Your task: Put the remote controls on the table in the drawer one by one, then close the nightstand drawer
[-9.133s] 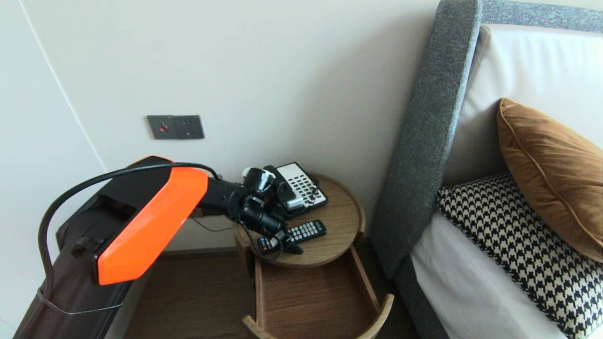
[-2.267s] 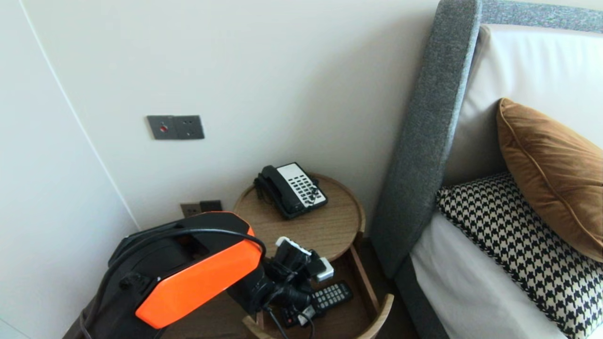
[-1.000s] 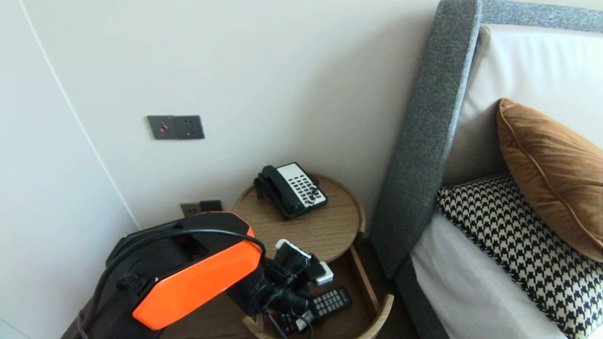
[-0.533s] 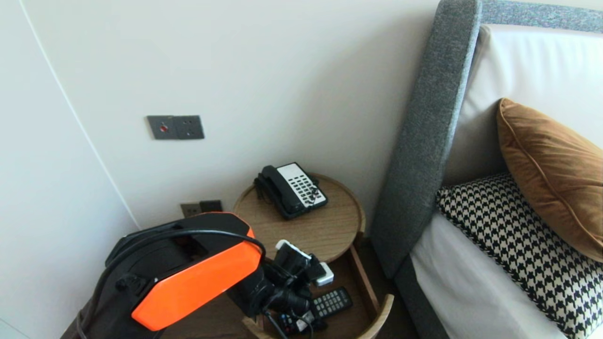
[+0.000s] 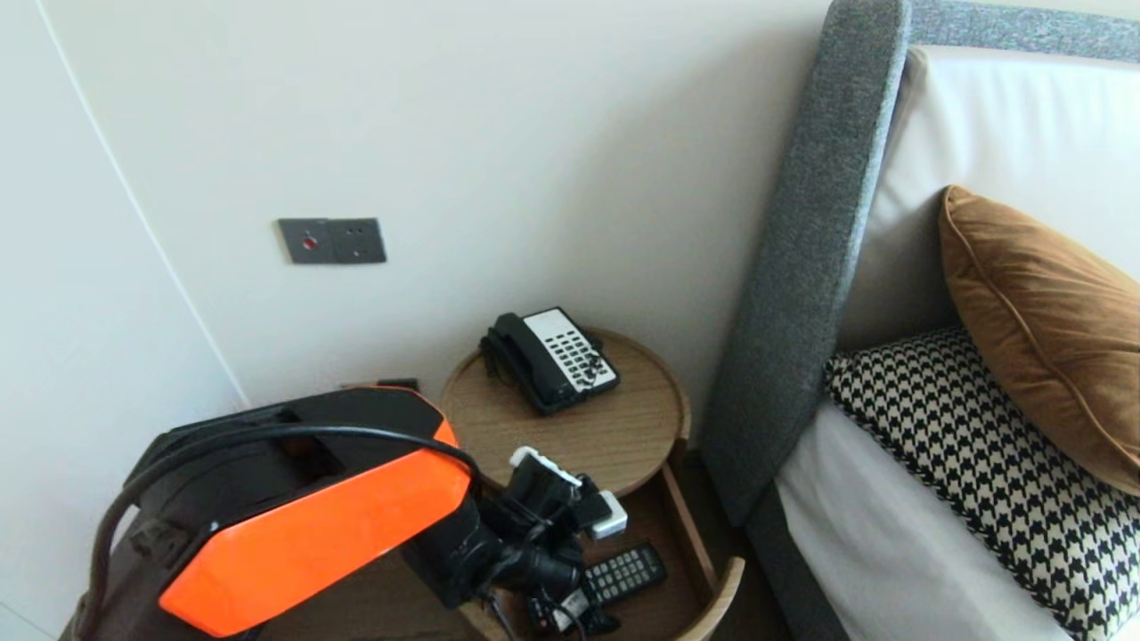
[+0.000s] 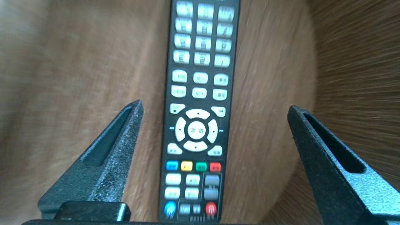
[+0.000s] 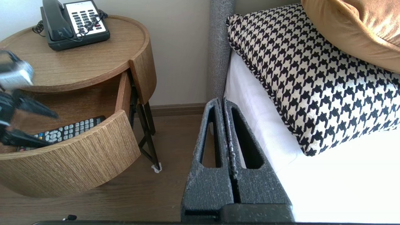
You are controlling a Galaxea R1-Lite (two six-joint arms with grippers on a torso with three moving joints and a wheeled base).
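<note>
A black remote (image 5: 625, 574) with white buttons lies flat on the wooden floor of the open drawer (image 5: 724, 583) under the round bedside table (image 5: 614, 427). My left gripper (image 5: 563, 604) hangs just over the remote's near end, open. In the left wrist view the remote (image 6: 197, 125) lies lengthwise between the spread fingers of the left gripper (image 6: 215, 104), touching neither. The right wrist view shows the remote (image 7: 67, 131) behind the drawer's curved front (image 7: 72, 165). My right gripper (image 7: 222, 100) is shut on nothing, parked low beside the bed.
A black and white desk phone (image 5: 552, 356) sits at the back of the table top. The grey headboard (image 5: 802, 249) and the bed with a houndstooth pillow (image 5: 971, 454) and a brown cushion (image 5: 1042, 329) stand to the right. Wall sockets (image 5: 331, 240) are behind.
The remote, earlier on the table top, now lies in the drawer. Over the last second my left gripper opened off it and the arm drew back a little to the left.
</note>
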